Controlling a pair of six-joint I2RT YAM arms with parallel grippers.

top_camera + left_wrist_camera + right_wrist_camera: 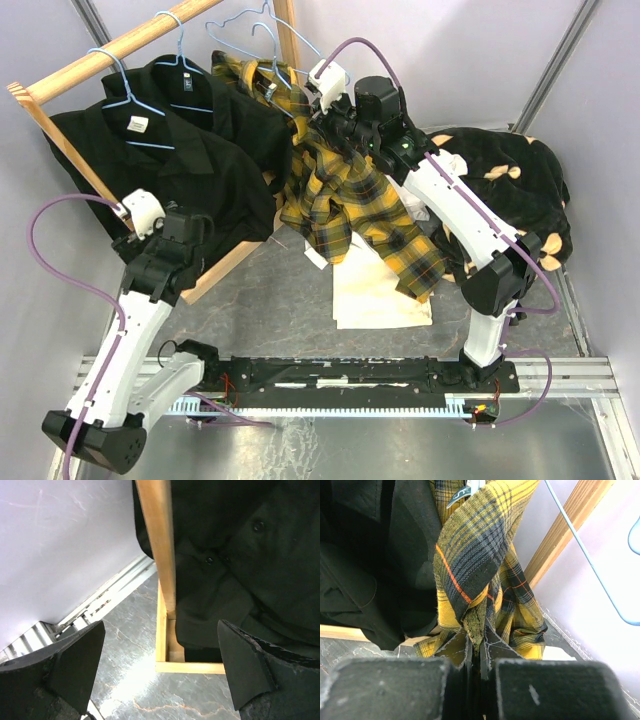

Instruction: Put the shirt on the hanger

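Note:
The yellow-and-black plaid shirt [350,195] hangs bunched by the right end of the wooden rack, its upper part up by a light-blue wire hanger [268,82]. My right gripper [335,122] is shut on a fold of it. In the right wrist view the plaid cloth [470,560] runs up from my closed gripper [481,636] to a hanger part [465,492]; another blue hanger wire [585,555] hangs free at the right. My left gripper [185,240] is open and empty well above the table by the rack's left post; in its wrist view it [160,672] faces the rack's wooden post [161,545].
Two black shirts [170,150] hang on blue hangers from the wooden rod [110,55]. A cream-white shirt [380,295] lies on the grey table under the plaid one. A black-and-tan fleece pile [510,180] lies at the right. The rack's base frame [190,667] lies on the table.

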